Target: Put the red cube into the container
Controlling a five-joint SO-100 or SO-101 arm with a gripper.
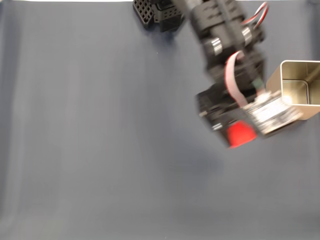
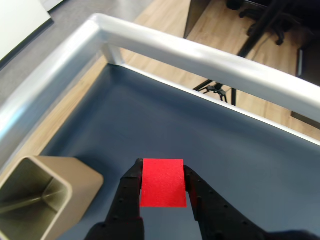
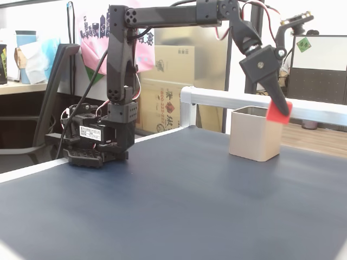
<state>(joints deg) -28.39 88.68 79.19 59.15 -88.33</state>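
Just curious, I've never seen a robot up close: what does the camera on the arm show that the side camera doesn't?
Arm camera only: the claw pinching the cube's two sides, and a look down into the tin. Side camera only: the whole arm, its base, and the cube held high beside the tin's rim. Both: cube, tin, and the dark mat.

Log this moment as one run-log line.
phase: carry | gripper: shut on red cube, lifted off table | container: upright, open, cube not yet inside
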